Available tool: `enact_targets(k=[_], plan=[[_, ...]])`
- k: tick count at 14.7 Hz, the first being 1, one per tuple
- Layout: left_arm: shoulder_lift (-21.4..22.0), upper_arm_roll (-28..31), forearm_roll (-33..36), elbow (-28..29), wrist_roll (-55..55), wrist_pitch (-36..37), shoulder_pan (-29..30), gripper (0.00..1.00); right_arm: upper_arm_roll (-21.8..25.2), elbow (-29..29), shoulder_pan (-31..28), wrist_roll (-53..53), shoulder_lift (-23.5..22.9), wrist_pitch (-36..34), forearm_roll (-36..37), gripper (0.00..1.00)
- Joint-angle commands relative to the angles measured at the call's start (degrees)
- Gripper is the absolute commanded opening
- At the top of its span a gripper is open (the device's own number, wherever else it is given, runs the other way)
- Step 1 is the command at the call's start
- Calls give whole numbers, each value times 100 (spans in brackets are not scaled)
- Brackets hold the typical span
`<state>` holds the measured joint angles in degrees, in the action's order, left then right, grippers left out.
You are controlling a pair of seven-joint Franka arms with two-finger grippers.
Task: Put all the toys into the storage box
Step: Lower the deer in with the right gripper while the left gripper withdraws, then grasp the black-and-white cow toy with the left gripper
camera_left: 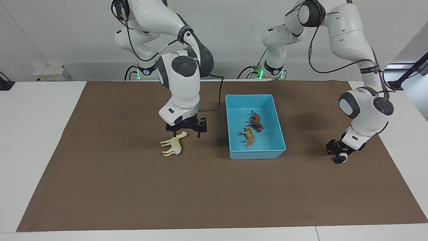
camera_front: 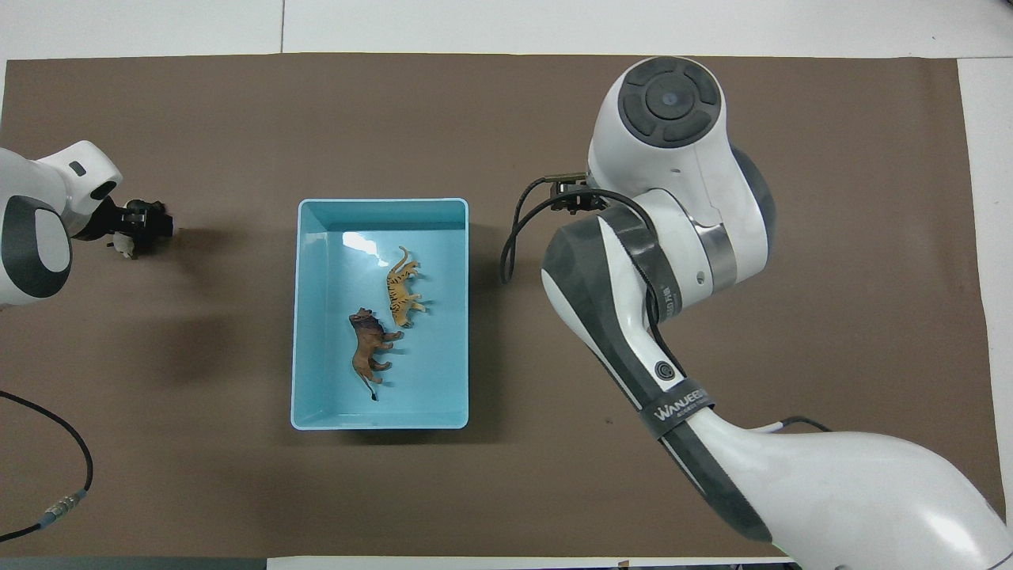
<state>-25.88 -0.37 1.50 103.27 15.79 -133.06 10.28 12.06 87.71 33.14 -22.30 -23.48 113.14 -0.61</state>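
Observation:
The light blue storage box (camera_left: 255, 154) (camera_front: 380, 203) holds two toys: the orange-tan tiger (camera_left: 248, 136) (camera_front: 402, 289) and the dark brown lion (camera_left: 255, 121) (camera_front: 370, 352). The cream giraffe (camera_left: 172, 144) lies on its side on the mat, toward the right arm's end. My right gripper (camera_left: 186, 130) hangs open high above, near its hind end, holding nothing; the overhead view hides both under the arm. At the left arm's end, my left gripper (camera_left: 337, 153) (camera_front: 141, 224) is down at the black-and-white panda (camera_left: 339, 160) (camera_front: 121, 245), open around it and covering most of it.
A brown mat (camera_left: 133, 194) covers most of the white table (camera_left: 30, 134). The right arm's forearm stretches over the mat beside the box in the overhead view. A black cable (camera_front: 47, 443) lies at the left arm's end.

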Motion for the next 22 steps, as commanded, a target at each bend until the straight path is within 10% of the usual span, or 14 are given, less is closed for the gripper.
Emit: enact_targets(k=[1, 4, 5, 11, 19, 20, 22], plan=[[188, -16, 113, 229, 29, -89, 36, 54, -46, 1720, -45, 540, 730, 1145, -54, 100], [153, 2, 113, 229, -41, -71, 27, 3, -45, 2241, -194, 954, 679, 1885, -54, 100], [153, 10, 113, 194, -76, -2, 27, 0, -45, 2259, -220, 999, 600, 2043, -54, 100], [178, -33, -18, -1265, -1225, 2447, -411, 0, -54, 2426, -221, 1008, 292, 2641, -45, 100], [1462, -60, -607, -380, -4844, 3263, -2579, 0, -54, 2883, -238, 973, 335, 2994, -54, 100], [1576, -60, -607, -21, -5258, 2833, -2827, 0, -54, 2944, -238, 982, 335, 3125, -54, 95], [1927, -60, -607, 1007, -5569, 1744, -3171, 0, -54, 3033, -238, 973, 335, 3301, -54, 7]])
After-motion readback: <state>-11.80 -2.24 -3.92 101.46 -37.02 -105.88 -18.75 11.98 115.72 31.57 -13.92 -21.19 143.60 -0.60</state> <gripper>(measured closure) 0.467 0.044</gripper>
